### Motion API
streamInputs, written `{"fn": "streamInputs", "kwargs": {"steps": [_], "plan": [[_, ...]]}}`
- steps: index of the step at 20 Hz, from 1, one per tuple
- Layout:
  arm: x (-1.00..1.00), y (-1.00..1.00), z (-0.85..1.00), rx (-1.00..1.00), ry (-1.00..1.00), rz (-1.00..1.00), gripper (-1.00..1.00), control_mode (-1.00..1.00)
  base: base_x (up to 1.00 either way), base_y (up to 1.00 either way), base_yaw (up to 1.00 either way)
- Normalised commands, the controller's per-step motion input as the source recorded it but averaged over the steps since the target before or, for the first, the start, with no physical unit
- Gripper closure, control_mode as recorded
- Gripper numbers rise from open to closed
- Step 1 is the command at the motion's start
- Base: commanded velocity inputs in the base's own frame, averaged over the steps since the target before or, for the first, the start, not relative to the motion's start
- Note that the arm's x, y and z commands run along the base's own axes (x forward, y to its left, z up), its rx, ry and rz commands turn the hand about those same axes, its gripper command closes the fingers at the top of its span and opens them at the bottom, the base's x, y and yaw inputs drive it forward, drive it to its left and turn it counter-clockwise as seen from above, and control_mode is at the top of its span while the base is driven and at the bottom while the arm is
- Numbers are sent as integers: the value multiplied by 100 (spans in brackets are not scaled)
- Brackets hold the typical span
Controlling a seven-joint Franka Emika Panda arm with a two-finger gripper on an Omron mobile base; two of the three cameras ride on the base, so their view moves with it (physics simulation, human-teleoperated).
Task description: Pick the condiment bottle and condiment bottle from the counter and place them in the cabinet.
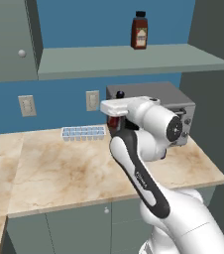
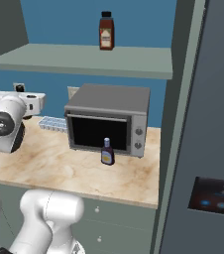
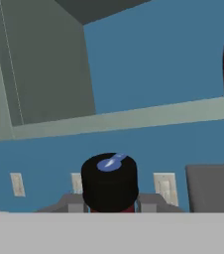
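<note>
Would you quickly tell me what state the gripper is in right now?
Gripper: closed on a condiment bottle with a black cap, lifted above the counter.

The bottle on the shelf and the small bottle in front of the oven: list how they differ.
The bottle on the shelf is bigger and reddish-brown with a black cap; the small bottle has a dark blue body and pale cap. The shelf one stands up in the open cabinet; the small one stands on the counter, before the toaster oven. Both stand upright, labelled, unheld.

Kitchen, marble counter point(image 1: 74, 168), toaster oven point(image 2: 109, 119), cabinets point(image 1: 10, 39)
</note>
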Motion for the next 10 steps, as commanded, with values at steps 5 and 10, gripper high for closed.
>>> {"fn": "streamInputs", "kwargs": {"steps": [5, 10], "plan": [[-24, -24, 84, -6, 13, -14, 100, -100, 0, 0, 0], [-41, -21, 54, -10, 24, -7, 100, -100, 0, 0, 0]]}}
